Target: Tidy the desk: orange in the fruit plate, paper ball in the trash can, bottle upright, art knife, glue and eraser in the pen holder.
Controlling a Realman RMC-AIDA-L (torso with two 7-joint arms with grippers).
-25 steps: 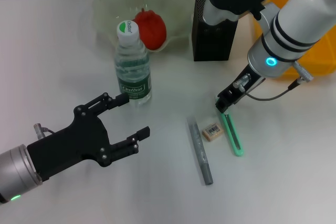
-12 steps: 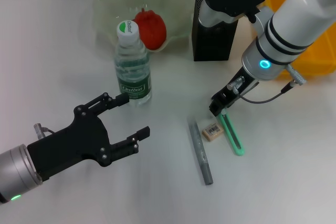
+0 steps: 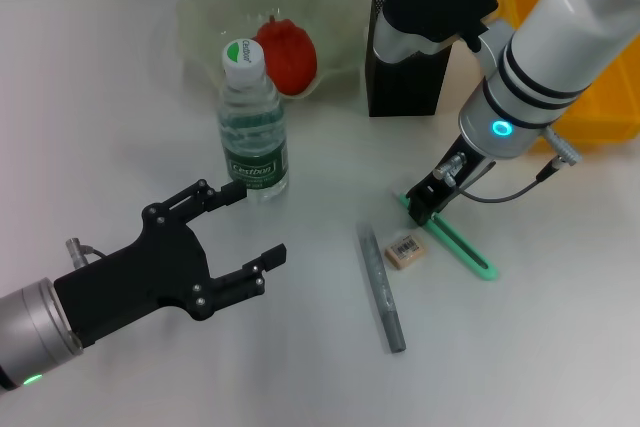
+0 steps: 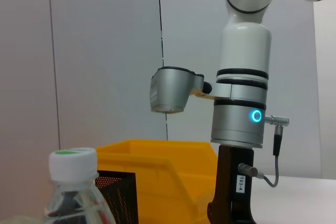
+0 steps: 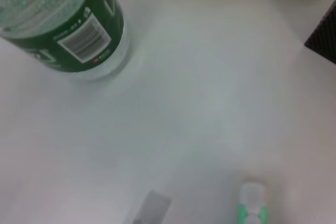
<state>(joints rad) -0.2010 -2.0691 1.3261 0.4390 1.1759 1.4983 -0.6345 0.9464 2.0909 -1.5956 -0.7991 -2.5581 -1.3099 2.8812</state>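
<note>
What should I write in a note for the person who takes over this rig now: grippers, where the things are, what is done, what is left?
Right gripper: down on one end of the green art knife, which has swung round on the table in the last second; grip unclear.
Left gripper: open, idle near the bottle.
Done: bottle upright; the red-orange fruit sits in the fruit plate.
Left: art knife, eraser and grey glue stick lie on the table, all go into the black pen holder. No paper ball in view.
</note>
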